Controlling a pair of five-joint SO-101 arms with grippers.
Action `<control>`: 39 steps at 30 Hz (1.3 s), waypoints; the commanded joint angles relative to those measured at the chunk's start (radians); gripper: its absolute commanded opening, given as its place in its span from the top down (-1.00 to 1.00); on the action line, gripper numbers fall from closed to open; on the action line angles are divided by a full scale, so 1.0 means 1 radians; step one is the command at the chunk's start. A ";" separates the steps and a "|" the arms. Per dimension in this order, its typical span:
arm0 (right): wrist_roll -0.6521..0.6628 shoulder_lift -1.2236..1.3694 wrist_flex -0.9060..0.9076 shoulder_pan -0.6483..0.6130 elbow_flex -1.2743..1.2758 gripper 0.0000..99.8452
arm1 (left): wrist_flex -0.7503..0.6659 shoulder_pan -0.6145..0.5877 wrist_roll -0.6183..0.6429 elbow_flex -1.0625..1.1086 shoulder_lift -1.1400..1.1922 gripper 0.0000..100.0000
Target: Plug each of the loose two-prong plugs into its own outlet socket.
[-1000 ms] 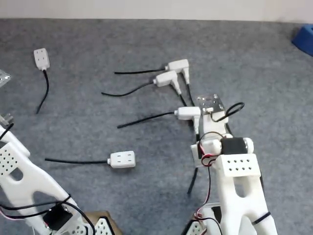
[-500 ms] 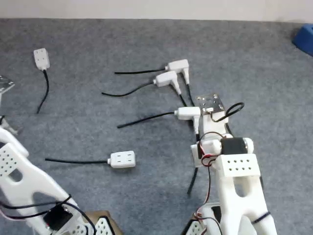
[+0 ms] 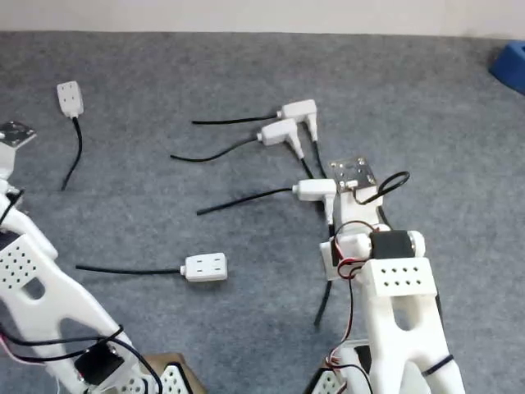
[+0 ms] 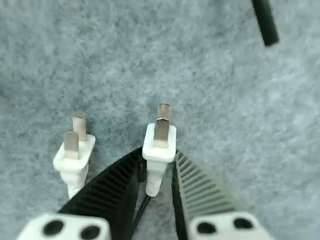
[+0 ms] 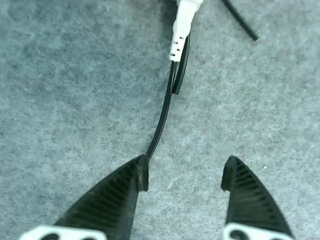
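My left gripper (image 4: 157, 172) is shut on a white two-prong plug (image 4: 159, 142), prongs pointing away over the grey carpet. A second loose white plug (image 4: 74, 152) lies just beside it. In the high view the left arm's wrist plate (image 3: 15, 135) sits at the left edge, below a free white outlet (image 3: 70, 98). Another free outlet (image 3: 206, 267) lies at centre. My right gripper (image 5: 186, 172) is open above a black cable (image 5: 162, 117) that runs to a white plug end (image 5: 181, 30). The right arm (image 3: 394, 275) stands by a joined plug and outlet (image 3: 316, 190).
Two more joined plug-and-outlet pairs (image 3: 297, 109) (image 3: 279, 131) lie at the upper middle, their black cords trailing left. A cut black cable end (image 4: 264, 22) lies ahead of the left gripper. A blue object (image 3: 510, 67) sits at the far right edge.
The left arm's wrist has shifted slightly to the right, further into the high view. The right arm and all outlets have not moved.
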 commanded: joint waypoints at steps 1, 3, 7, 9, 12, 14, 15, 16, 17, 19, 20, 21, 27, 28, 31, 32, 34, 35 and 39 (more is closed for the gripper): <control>-0.006 -0.002 -0.010 -0.010 -0.007 0.52 | -0.006 0.070 0.091 0.059 -0.090 0.99; -0.006 -0.002 -0.010 -0.010 -0.007 0.52 | -0.006 0.099 0.137 0.137 -0.160 0.99; -0.009 -0.002 -0.007 0.015 -0.015 0.52 | -0.005 0.209 0.175 0.389 -0.386 0.99; -0.015 -0.002 -0.004 0.070 -0.016 0.52 | -0.005 0.295 0.216 0.553 -0.538 0.99; -0.018 -0.002 0.073 0.151 -0.074 0.52 | -0.005 0.470 0.279 0.826 -0.820 0.99; 0.037 -0.002 0.193 0.142 -0.153 0.52 | -0.008 0.611 0.316 1.006 -1.027 0.99; 0.064 -0.002 0.240 0.120 -0.186 0.52 | -0.008 0.694 0.336 1.089 -1.121 0.99; 0.083 -0.002 0.277 0.097 -0.213 0.52 | -0.009 0.783 0.361 1.171 -1.218 0.99; 0.100 -0.004 0.297 0.076 -0.223 0.52 | -0.009 0.872 0.385 1.248 -1.294 0.99; 0.140 -0.012 0.314 0.033 -0.223 0.52 | -0.011 1.063 0.422 1.369 -1.379 0.99; 0.152 -0.012 0.323 0.027 -0.225 0.52 | -0.011 1.145 0.442 1.406 -1.394 0.99; 0.160 -0.012 0.329 0.038 -0.226 0.52 | -0.011 1.210 0.462 1.429 -1.395 0.99; 0.192 -0.012 0.325 0.219 -0.226 0.52 | -0.114 1.369 0.485 1.494 -1.395 0.99; 0.173 -0.012 0.325 0.248 -0.226 0.52 | -0.146 1.400 0.485 1.520 -1.395 0.99; 0.124 -0.012 0.332 0.282 -0.223 0.52 | -0.229 1.500 0.488 1.583 -1.394 0.99; 0.117 -0.012 0.334 0.282 -0.222 0.52 | -0.252 1.529 0.489 1.595 -1.394 0.99; 0.098 -0.013 0.331 0.278 -0.200 0.52 | -0.290 1.578 0.502 1.613 -1.389 0.99; 0.094 -0.013 0.326 0.278 -0.191 0.52 | -0.305 1.595 0.522 1.615 -1.376 0.98; 0.092 -0.013 0.308 0.283 -0.162 0.52 | -0.393 1.618 0.555 1.566 -1.241 0.98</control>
